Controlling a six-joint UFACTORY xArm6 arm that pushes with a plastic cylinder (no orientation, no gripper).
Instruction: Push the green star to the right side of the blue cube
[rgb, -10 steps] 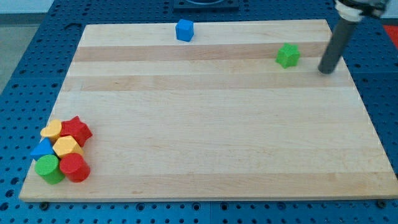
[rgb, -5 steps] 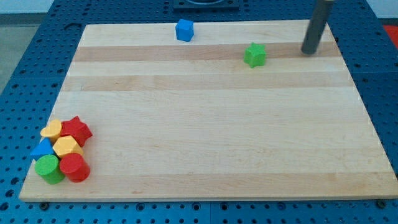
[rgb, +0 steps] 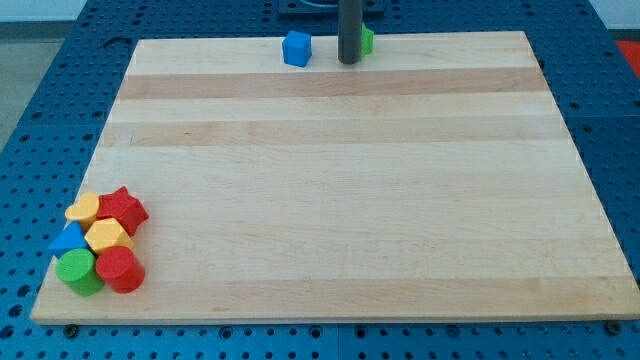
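The blue cube (rgb: 297, 48) sits near the top edge of the wooden board (rgb: 330, 200), left of centre. The green star (rgb: 367, 40) lies at the top edge to the cube's right, mostly hidden behind my dark rod. My tip (rgb: 348, 62) rests on the board to the right of the cube and in front of the star, at the star's near side, a short gap from the cube.
A cluster of blocks sits at the board's bottom left: a red star (rgb: 124, 207), two yellow blocks (rgb: 83, 209), a blue block (rgb: 68, 240), a green cylinder (rgb: 77, 270) and a red cylinder (rgb: 119, 267). Blue perforated table surrounds the board.
The green star has moved left and up, from the right part of the board to the top edge beside the blue cube. My rod has moved left with it.
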